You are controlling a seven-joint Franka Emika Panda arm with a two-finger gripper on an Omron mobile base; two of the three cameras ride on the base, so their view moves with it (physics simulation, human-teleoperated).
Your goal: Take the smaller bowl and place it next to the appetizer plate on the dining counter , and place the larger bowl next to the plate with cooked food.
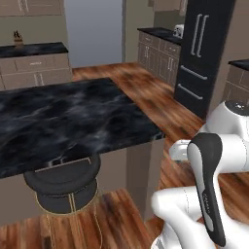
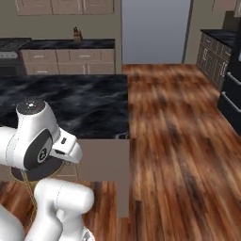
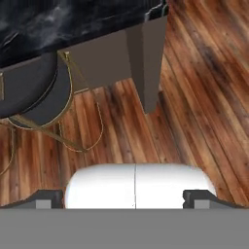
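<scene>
The dining counter (image 1: 73, 116) with its black white-veined marble top stretches across the left base view, and the part in view is bare. Its near corner (image 2: 113, 122) lies just ahead of my arm, and its edge (image 3: 73, 19) runs along the top of the hand view. My gripper (image 3: 124, 198) is open, its two dark fingertips (image 3: 48, 198) far apart with nothing between them, pointing down at the wooden floor beside the counter's end. The smaller bowl, the larger bowl, the appetizer plate and the plate with cooked food are out of view.
A round black stool (image 1: 63, 182) with gold legs is tucked under the counter edge, and its seat (image 3: 34, 97) lies close to my hand. A black fridge (image 1: 204, 53) stands at the right. A wall counter (image 1: 31, 48) carries a knife block (image 1: 18, 39). Open wooden floor (image 2: 179, 141) spreads to the right.
</scene>
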